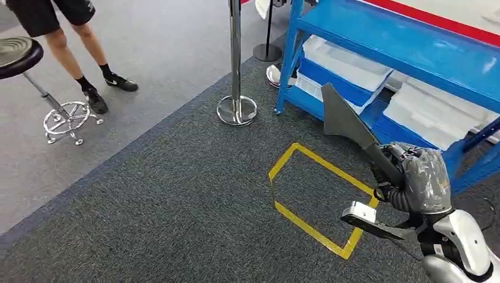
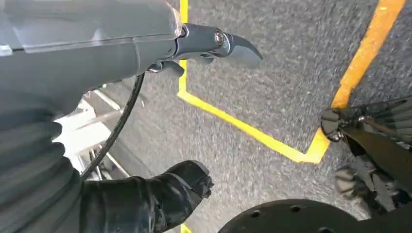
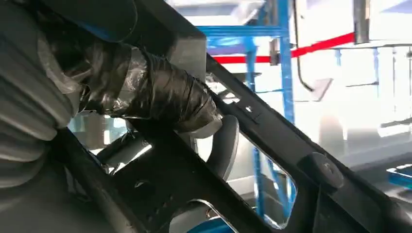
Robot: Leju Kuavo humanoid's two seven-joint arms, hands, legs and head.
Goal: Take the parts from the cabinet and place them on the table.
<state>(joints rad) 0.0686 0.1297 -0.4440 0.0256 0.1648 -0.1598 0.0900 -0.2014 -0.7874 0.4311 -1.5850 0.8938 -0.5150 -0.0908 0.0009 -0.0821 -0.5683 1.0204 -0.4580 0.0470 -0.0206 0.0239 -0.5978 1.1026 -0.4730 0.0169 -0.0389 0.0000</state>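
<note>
1. A round black stool [image 1: 17, 54] on a chromed base stands at the far left on the light grey floor.
2. Beside it, a person's legs [image 1: 71, 56] in dark shorts, dark socks and black shoes.
3. A chromed barrier post [image 1: 236, 65] on a round base stands at the edge of the dark carpet [image 1: 177, 212], just left of the cabinet.
4. A yellow tape outline [image 1: 312, 194] is marked on the carpet in front of the cabinet.
5. Left hand [image 2: 184, 116]: seen in the left wrist view above the carpet and the tape; thumb and dark fingers [image 2: 170, 194] are spread apart, with nothing between them.
6. The blue cabinet [image 1: 383, 41], an open metal shelving frame, occupies the upper right. White trays [image 1: 348, 62] lie on its lower level.
7. The part [image 1: 348, 124], a long dark grey plastic piece with a broad pointed end, slants up and left from the right hand, across the front of the lower shelf.
8. Right hand [image 1: 413, 177]: fingers [image 3: 160, 92], wrapped in dark tape, are clamped around the part's narrow section. The part is clear of the shelf and off the floor.
</note>
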